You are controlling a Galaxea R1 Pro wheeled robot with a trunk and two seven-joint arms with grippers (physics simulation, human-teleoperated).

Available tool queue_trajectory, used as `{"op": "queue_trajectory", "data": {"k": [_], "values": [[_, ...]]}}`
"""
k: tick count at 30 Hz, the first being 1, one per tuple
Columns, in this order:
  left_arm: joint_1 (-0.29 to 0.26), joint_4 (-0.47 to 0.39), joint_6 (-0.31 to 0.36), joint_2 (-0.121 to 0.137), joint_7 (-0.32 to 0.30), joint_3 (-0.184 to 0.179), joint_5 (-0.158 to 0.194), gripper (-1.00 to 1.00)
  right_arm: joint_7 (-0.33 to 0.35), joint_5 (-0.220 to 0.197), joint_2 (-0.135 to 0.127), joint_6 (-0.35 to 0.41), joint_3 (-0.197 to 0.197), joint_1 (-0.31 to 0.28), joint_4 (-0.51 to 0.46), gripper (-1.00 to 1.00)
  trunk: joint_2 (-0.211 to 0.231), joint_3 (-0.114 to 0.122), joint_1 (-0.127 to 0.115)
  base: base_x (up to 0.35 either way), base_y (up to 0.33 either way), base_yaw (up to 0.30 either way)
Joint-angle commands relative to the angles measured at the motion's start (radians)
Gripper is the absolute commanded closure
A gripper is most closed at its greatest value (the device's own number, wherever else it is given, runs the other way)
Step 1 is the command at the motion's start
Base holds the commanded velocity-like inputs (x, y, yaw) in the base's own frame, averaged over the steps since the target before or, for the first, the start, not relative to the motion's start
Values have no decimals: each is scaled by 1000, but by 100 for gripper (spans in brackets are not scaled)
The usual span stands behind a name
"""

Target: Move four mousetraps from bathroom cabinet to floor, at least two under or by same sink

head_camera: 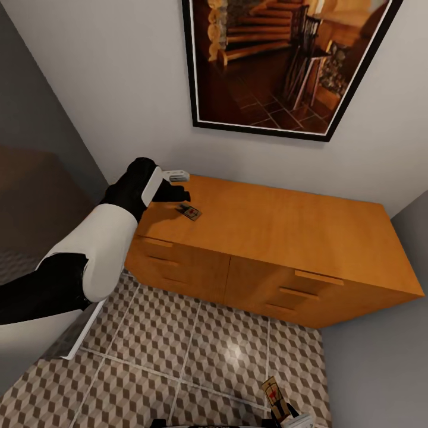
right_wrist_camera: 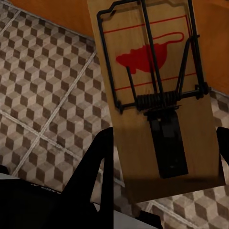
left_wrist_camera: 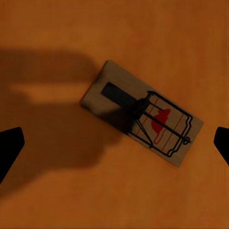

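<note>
One mousetrap (head_camera: 190, 211) lies flat on the left part of the orange-brown cabinet (head_camera: 285, 232) top. My left gripper (head_camera: 180, 195) hovers just above it, open; in the left wrist view the mousetrap (left_wrist_camera: 141, 119) lies on the cabinet (left_wrist_camera: 47, 28) top between the spread fingertips (left_wrist_camera: 8, 148), untouched. My right gripper (head_camera: 284, 413) hangs high over the bathroom floor (head_camera: 196, 345), shut on a second mousetrap (head_camera: 271, 392). In the right wrist view this mousetrap (right_wrist_camera: 152, 95) sits clamped between the fingers (right_wrist_camera: 98, 164), above the cube-pattern floor (right_wrist_camera: 43, 86). The sink is out of view.
The cabinet stands against a white wall under a large framed picture (head_camera: 279, 59). A grey wall (head_camera: 380, 368) closes the right side beside the cabinet's end. A dark opening (head_camera: 30, 196) lies to the left. Tiled floor stretches in front of the drawers.
</note>
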Motion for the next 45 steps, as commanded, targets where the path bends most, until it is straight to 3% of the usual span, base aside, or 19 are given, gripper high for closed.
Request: {"op": "queue_trajectory", "data": {"k": [1, 18, 38, 45], "values": [[-1, -1, 4, -1, 3, 5, 2, -100, 6, -2, 0, -3, -2, -1, 1, 100, -2, -1, 1, 0, 0, 0], [-1, 0, 6, -4, -3, 2, 49, -100, 6, -2, 0, -3, -2, -1, 1, 100, -2, -1, 1, 0, 0, 0], [-1, 0, 8, -4, -6, 1, 59, -100, 6, -2, 0, -3, -2, -1, 1, 100, -2, -1, 1, 0, 0, 0], [-1, 0, 8, -4, -69, 1, 59, -100, 6, -2, 0, -3, -2, -1, 1, 100, -2, -1, 1, 0, 0, 0]]}}
